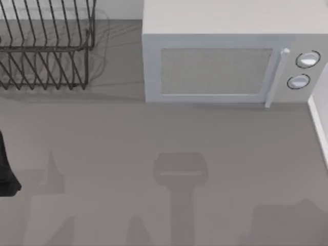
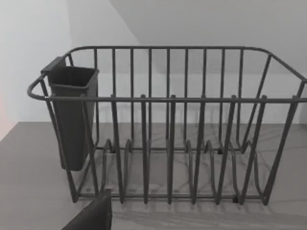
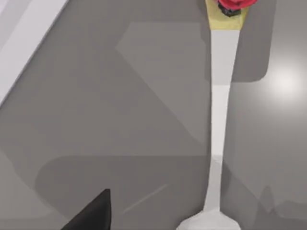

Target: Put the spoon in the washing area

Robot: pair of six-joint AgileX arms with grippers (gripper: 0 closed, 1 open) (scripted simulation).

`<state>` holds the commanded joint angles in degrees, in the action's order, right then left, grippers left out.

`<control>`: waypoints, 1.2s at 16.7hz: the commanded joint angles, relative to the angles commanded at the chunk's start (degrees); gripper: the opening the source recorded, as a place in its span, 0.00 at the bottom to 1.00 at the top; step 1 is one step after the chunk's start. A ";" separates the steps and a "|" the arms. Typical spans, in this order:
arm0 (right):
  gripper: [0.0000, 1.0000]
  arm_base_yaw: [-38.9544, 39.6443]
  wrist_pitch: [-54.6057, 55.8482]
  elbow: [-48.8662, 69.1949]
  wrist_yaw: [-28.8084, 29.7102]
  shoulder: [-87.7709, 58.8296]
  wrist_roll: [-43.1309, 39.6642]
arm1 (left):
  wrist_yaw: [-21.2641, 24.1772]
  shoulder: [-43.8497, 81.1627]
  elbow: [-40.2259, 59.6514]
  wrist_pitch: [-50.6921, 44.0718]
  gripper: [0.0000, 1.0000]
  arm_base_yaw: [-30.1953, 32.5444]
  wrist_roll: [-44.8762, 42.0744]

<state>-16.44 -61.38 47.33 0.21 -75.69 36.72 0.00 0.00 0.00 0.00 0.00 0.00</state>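
Top view: dish rack (image 1: 46, 46) sits back-left, microwave (image 1: 230, 61) at the back from the middle to the right, bare grey counter (image 1: 154, 133) in front w/ arm shadows on it. A dark bit of my left arm (image 1: 6, 171) pokes in at the left edge.

Left wrist view: looking straight into the rack, w/ a dark cutlery cup (image 2: 72, 115) hung on one end. One dark finger (image 2: 93, 215) of the left gripper is in the corner; can't tell if it's apart or together.

Right wrist view: spoon (image 3: 221, 120) lies flat on the counter right under the right arm, so imo that arm is closer. Long axis runs straight away from the cam: pale broad end nearest, handle stretching off to a yellow/red tip. One dark right finger (image 3: 93, 213) sits beside the near end, not touching. Open or closed, can't tell either.
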 joint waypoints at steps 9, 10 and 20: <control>1.00 0.10 6.64 -3.86 -0.01 -2.98 0.17 | 0.00 0.00 0.00 0.00 1.00 0.00 0.00; 1.00 0.10 9.65 -5.37 -0.01 -4.33 0.20 | 0.00 0.00 0.00 0.00 1.00 0.00 0.00; 1.00 0.15 28.16 -15.06 -0.03 -13.13 0.38 | 0.00 0.00 0.00 0.00 1.00 0.00 0.00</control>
<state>-16.29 -33.22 32.28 0.18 -88.82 37.11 0.00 0.00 0.00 0.00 0.00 0.00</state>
